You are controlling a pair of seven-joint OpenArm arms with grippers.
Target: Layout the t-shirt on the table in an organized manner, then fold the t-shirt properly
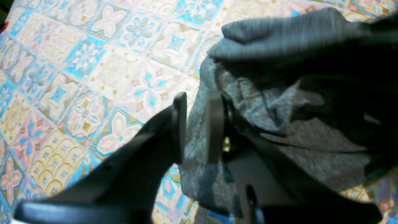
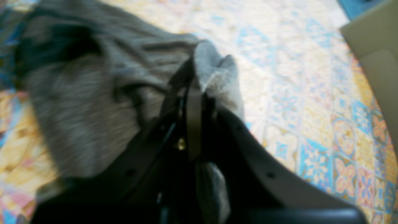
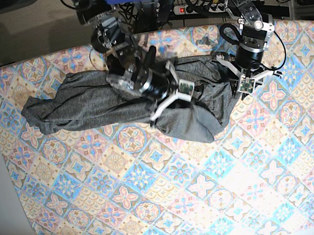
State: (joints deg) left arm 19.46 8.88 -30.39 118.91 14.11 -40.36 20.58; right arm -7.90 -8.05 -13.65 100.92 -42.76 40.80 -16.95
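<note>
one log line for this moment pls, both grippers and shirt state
left gripper: part open above t-shirt | right gripper: shut on t-shirt | shirt: bunched, unfolded on table

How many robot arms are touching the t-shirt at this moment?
1. The right tool is shut on a fold of the t-shirt near its middle; the left tool is part open above the shirt.

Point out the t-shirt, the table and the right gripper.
t-shirt [image 3: 87, 103]: base view, flat grey body.
table [image 3: 212, 202]: base view, bare patterned cloth.
right gripper [image 2: 199, 74]: right wrist view, tips pinching a fabric fold.
</note>
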